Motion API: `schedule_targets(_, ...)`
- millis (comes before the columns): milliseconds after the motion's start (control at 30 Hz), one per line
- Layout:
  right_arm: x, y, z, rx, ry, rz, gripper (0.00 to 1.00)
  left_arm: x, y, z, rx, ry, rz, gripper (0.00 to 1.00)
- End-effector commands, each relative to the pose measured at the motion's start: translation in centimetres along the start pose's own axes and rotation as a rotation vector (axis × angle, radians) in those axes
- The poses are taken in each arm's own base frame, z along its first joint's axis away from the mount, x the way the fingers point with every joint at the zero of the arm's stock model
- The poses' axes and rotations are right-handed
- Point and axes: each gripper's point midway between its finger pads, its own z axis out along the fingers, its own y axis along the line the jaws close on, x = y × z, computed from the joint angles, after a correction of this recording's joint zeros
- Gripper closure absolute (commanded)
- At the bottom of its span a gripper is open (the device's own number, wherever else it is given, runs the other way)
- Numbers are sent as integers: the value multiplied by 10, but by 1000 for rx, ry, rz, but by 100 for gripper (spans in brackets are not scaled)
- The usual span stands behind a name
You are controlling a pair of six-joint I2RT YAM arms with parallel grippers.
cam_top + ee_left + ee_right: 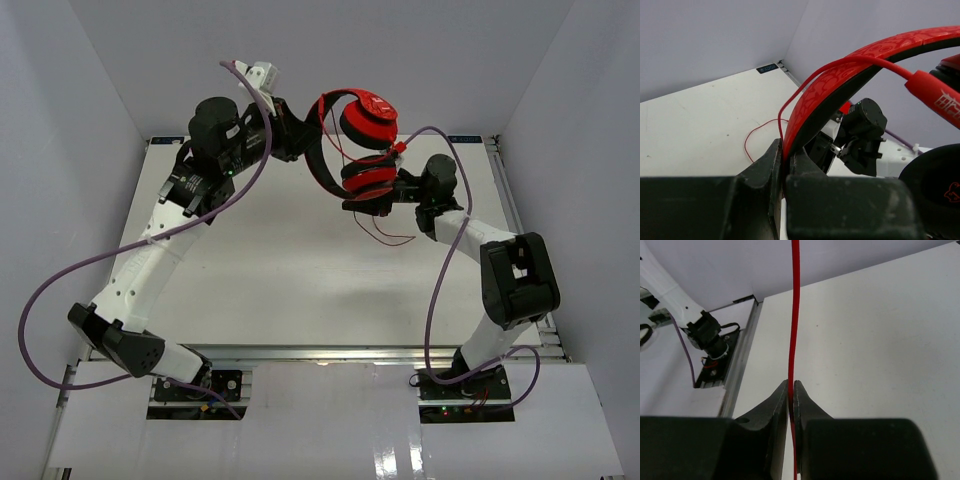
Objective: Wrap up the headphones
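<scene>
Bottom centre, the left gripper (784, 156) pinches the headphones (840, 75) by their red headband, which arcs to the upper right. The thin red cable (756, 133) loops over the white table (695, 120), centre left.

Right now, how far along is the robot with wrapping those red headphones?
So far: the headphones are lifted off the table, left gripper shut on the headband. In hand: the right gripper pinches the cable taut. Left: cable hangs loose below, so winding seems unfinished.
</scene>
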Motion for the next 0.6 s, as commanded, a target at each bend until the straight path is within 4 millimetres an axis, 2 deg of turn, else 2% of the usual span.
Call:
schedule_targets(0, -4, 17, -1, -88, -53, -5, 88, -45, -9, -14, -39, -94, 4, 100)
schedule_targets(133, 0, 15, -2, -59, -70, -6, 92, -58, -3, -19, -100, -108, 30, 100)
schedule_targets(233, 6, 4, -3, 23, -71, 22, 92, -62, 6, -23, -160, -114, 39, 100)
schedule_targets(300, 8, -12, -6, 154, -77, -25, 92, -66, 12, -26, -205, -113, 37, 100)
schedule_targets(333, 19, -19, -9, 206, -45, -26, 92, -68, 16, -27, -233, -118, 35, 100)
schedule_targets(467, 24, -24, -20, 350, -66, -32, 92, -73, 27, -32, -314, -114, 40, 100)
schedule_targets(567, 7, -27, -36, 471, -155, -76, 92, -67, 30, -32, -329, -80, 41, 100)
